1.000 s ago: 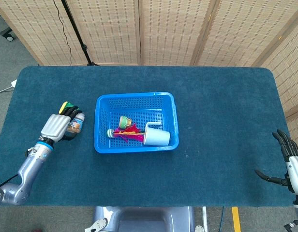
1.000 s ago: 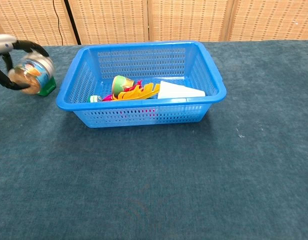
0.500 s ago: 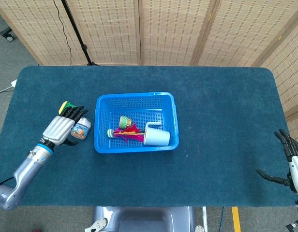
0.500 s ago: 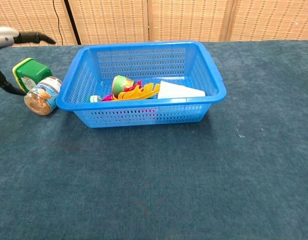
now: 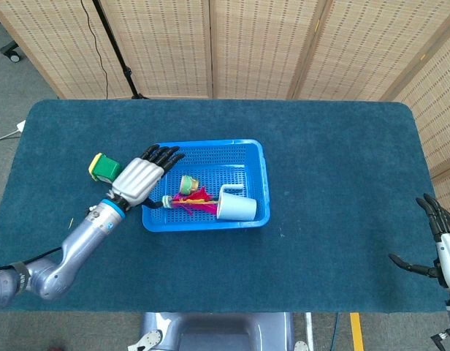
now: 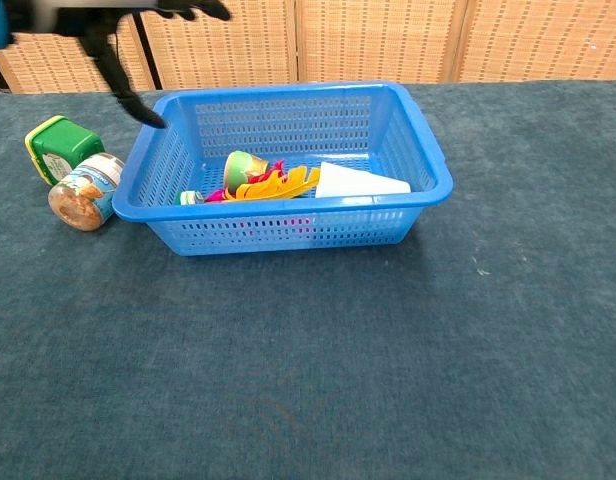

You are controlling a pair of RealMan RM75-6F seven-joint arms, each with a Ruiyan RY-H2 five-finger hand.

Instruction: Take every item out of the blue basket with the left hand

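Left hand (image 5: 141,179): fingers spread, holding nothing, over the basket's left rim.
Right hand (image 5: 438,245): fingers apart, empty, at the counter's (image 5: 342,175) right edge.
Basket (image 5: 257,175): mid-counter, holding a white cup (image 5: 236,208), small cup (image 5: 188,183) and feathered toy (image 5: 194,202).
Outside, left: jar (image 6: 84,191) touching a green box (image 6: 60,146).
Open room: bare counter right of the basket.

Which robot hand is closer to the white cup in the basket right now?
Left. The left robot hand hovers over the basket's left edge, near the white cup; the right robot hand sits far off at the table's right edge.
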